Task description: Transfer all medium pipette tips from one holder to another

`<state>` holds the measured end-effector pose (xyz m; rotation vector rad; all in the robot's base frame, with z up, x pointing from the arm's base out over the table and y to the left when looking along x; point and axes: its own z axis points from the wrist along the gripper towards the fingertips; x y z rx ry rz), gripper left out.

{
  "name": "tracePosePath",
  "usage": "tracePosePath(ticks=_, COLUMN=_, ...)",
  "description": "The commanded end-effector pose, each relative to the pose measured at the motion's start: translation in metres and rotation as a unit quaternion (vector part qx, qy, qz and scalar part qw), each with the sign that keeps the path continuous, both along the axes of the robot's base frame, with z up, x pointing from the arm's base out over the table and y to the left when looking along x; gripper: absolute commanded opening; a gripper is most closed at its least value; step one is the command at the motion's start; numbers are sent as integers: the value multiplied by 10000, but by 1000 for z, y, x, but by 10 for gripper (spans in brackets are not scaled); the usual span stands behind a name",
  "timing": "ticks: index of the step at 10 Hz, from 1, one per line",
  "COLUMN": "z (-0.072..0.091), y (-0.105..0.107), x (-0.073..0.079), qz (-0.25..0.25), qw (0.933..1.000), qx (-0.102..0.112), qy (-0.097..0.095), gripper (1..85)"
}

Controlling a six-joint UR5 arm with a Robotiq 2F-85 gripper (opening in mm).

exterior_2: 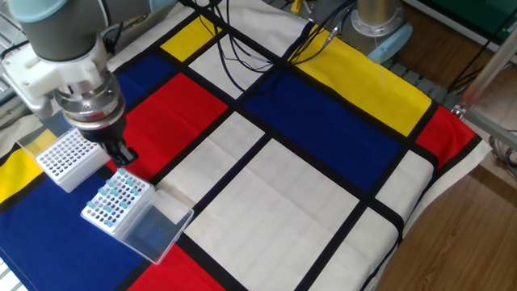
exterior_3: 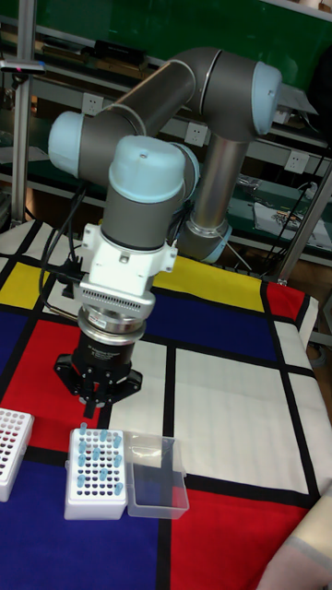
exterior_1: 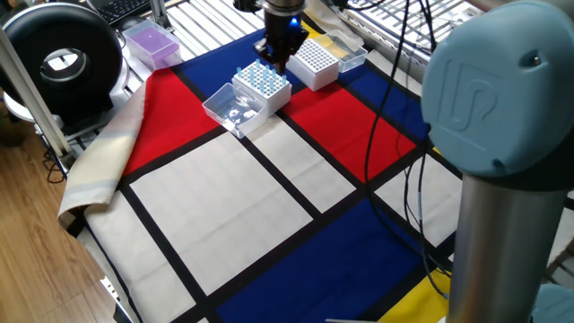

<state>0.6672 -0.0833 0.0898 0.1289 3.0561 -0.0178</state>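
Center end effector (exterior_3: 95,400), grip state indiscernible, above edge of holder with medium pipette tips (exterior_2: 115,199).

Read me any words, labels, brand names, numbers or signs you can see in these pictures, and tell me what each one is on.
"UR": embossed logo on the blue joint cap of the robot arm, near the camera in one fixed view.
White label on the black round device: too small to read.
Tip holders, cloth: no text visible.
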Motion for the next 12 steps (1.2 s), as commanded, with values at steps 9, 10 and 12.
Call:
tracePosePath(ticks=9, z=-4, y=-9, x=-16, qz=957, qw=9953, qx=113, qy=130, gripper=463)
tracePosePath(ticks=10, z=-4, y=-9, x=-15, qz=964, qw=9952, qx=113, qy=130, gripper=470)
tracePosePath(ticks=12, z=-5, y=-10, x=-15, qz=964, qw=9952, qx=97, qy=132, gripper=470)
